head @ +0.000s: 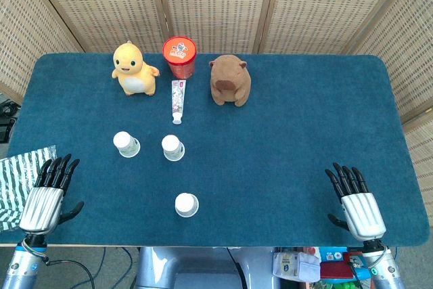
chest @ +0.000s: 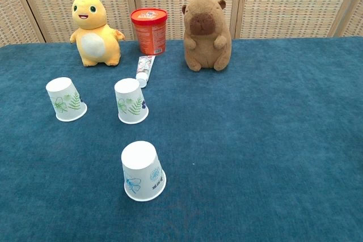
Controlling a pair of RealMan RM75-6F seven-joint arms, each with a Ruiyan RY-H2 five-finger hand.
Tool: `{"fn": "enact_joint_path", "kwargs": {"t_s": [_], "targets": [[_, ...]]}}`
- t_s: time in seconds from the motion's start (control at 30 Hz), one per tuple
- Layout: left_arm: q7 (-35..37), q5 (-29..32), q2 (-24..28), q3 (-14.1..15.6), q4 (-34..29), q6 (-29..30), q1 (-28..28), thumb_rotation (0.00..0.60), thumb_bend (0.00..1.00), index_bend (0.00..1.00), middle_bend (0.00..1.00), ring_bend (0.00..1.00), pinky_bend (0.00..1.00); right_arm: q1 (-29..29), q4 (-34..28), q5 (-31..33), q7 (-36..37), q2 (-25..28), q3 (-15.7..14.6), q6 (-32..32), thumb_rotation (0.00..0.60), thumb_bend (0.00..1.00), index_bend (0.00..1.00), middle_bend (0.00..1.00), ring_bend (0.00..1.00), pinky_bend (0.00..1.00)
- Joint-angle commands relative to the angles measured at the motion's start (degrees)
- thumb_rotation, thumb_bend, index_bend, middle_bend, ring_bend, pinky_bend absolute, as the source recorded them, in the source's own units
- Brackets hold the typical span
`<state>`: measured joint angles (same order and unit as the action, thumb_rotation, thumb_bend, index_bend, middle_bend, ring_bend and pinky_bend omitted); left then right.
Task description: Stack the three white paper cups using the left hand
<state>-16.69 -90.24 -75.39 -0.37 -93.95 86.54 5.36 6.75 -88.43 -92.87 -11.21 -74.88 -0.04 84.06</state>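
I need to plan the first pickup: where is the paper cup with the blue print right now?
The blue-print cup stands upside down nearest the robot, alone in front of the two green-leaf cups; in the head view it is left of center.

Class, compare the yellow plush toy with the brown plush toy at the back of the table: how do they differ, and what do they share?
The yellow plush toy has a white belly and an open, smiling mouth; the brown plush toy is brown all over with a darker snout. The yellow one stands left of the red tub, the brown one right of it. Both sit upright, facing the robot, behind the paper cups.
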Motion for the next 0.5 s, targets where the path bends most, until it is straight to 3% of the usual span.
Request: {"fn": "enact_joint_path", "kwargs": {"t_s": [0.03,0.5], "targets": [[-0.1,0.1,0.0,0.0,0.0,-0.1,0.0,0.6,0.24,0.0,0.0,0.0,0.0,0.0,0.0,0.0,0.0,0.0,0.0,0.0,0.6,0.0,0.0,0.0,0.0,0.0],[0.7,0.3,0.2,-0.1,0.0,-0.3,0.1,0.6,0.24,0.0,0.0,0.0,0.0,0.0,-0.3,0.2,-0.4,0.0,0.0,-0.3,0.6,0.0,0.0,0.0,0.0,0.0]]}}
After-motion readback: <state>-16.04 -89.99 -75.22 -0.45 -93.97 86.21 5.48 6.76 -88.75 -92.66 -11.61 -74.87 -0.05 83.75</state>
